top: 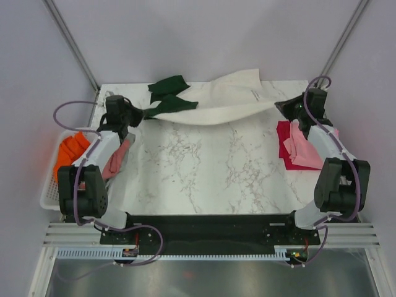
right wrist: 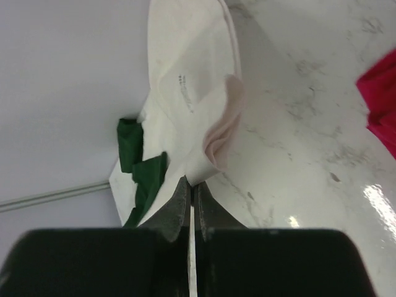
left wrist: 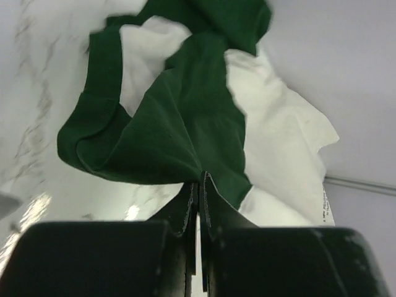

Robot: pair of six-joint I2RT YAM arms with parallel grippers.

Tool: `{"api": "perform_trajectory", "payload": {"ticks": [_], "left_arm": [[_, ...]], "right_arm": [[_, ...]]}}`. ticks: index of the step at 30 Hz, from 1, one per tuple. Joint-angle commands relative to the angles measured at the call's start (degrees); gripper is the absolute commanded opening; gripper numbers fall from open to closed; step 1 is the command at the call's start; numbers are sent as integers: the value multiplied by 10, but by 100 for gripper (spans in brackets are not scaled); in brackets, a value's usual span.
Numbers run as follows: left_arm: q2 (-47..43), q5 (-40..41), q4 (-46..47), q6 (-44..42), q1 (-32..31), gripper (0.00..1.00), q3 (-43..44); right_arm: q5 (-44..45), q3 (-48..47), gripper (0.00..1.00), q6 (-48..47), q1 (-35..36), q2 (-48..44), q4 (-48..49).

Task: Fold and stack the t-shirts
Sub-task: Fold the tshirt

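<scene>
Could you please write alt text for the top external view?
A large cream t-shirt with dark green sleeves stretches along a white marbled table's far edge, the left gripper pinching a sleeve, the right gripper the opposite end. At right, a pink t-shirt overlaps a crimson t-shirt.

Cream t-shirt (top: 229, 102) is showing dark green sleeves (top: 172, 105). Bench (top: 204, 167) is showing white marble, grey veining. Right of cream t-shirt: pink t-shirt (top: 302, 148) is overlying crimson t-shirt (top: 284, 141). Left of it: orange t-shirt (top: 71, 151) is showing in white basket (top: 48, 197), with dusty-rose t-shirt (top: 115, 162).
</scene>
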State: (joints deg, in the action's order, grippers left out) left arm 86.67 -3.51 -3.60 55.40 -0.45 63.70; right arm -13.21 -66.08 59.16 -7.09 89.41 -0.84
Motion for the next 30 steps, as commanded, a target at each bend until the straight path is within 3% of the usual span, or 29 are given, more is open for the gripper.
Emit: {"api": "perform_trajectory", "payload": {"ticks": [1,8,16,21,30], "left_arm": [[-76,-11,140,11,4,2,-86],[-174,-16,141,2,3,2,-248],[-335,-20,1,-24,4,2,-350],[-455,-7,-94,-25,4,2,-388],[-542,-24,-220,-37,4,2,-420]], "right_arm": [[-10,66,0,-18,-4,-12,76],[3,226,0,-51,-8,-91,87],[44,386,0,-78,-8,-291,-14],[73,416,2,-104,-8,-427,-130],[106,451,12,-116,-9,-576,-269]]}}
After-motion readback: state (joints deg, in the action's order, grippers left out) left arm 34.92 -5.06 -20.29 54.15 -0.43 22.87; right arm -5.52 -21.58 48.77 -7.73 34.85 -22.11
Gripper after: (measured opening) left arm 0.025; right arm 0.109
